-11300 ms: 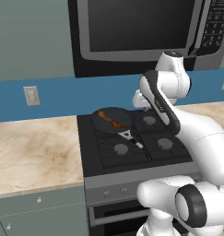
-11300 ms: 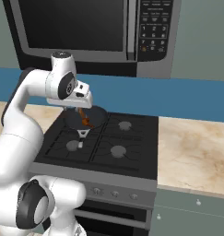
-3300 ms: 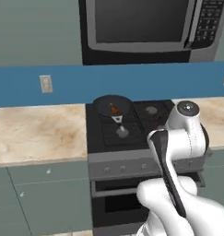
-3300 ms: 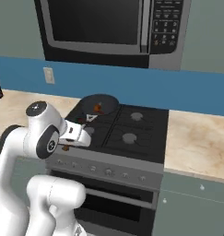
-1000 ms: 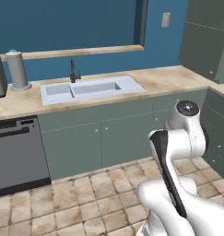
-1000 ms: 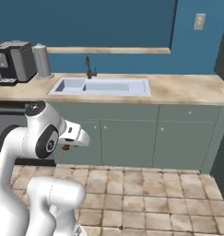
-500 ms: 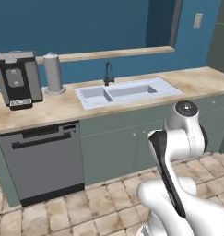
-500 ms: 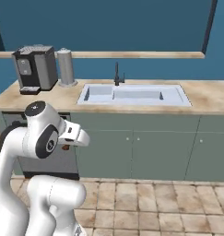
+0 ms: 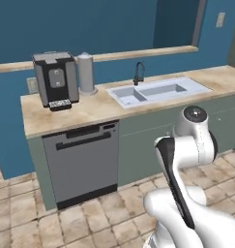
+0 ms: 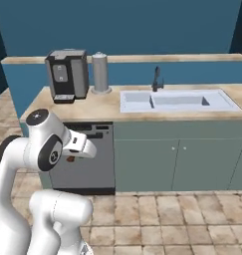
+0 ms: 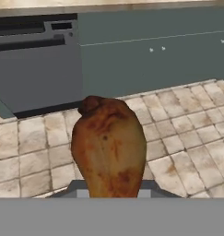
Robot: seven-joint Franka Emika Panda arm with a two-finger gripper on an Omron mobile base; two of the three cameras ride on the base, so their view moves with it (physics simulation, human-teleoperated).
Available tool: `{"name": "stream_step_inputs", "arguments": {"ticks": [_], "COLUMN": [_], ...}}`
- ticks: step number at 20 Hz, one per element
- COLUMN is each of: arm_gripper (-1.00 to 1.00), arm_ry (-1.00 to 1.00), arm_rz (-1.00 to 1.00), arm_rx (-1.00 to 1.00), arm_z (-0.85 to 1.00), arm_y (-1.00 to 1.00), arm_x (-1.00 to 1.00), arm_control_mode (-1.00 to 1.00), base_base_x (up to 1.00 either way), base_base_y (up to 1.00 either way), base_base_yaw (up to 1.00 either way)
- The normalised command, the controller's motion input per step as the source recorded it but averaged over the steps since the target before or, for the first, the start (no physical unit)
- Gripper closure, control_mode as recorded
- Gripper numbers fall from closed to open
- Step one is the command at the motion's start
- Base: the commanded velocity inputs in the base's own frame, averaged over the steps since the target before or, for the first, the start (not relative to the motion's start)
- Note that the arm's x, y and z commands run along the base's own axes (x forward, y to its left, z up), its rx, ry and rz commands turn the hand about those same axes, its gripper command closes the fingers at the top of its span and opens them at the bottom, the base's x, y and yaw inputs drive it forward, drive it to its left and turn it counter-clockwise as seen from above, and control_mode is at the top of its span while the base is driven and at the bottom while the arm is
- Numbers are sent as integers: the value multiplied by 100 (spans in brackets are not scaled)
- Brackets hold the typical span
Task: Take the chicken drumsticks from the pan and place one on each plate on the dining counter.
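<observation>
From the left base view, the arm was folded low over the tiled floor (image 9: 22, 213), facing a dishwasher (image 9: 82, 164) and sink (image 9: 157, 92). From the right base view, the gripper (image 10: 68, 159) pointed at the dishwasher. In the hand view, the chicken drumstick (image 11: 109, 147) stood lengthwise between the jaws, clamped, thick end farthest from the camera.
</observation>
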Motion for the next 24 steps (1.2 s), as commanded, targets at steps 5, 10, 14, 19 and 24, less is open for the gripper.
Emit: {"name": "stream_step_inputs", "arguments": {"ticks": [5, 10, 14, 19, 24], "arm_gripper": [100, 100, 100, 100, 100], "arm_ry": [0, 0, 0, 0, 0], "arm_rz": [0, 0, 0, 0, 0], "arm_rx": [0, 0, 0, 0, 0], "arm_z": [0, 0, 0, 0, 0], "arm_y": [0, 0, 0, 0, 0], "arm_x": [0, 0, 0, 0, 0], "arm_control_mode": [100, 100, 100, 100, 100], "base_base_x": [0, 4, 11, 6, 2], "base_base_y": [100, 100, 100, 100, 100], "base_base_yaw": [-32, -43, -45, -40, -36]}}
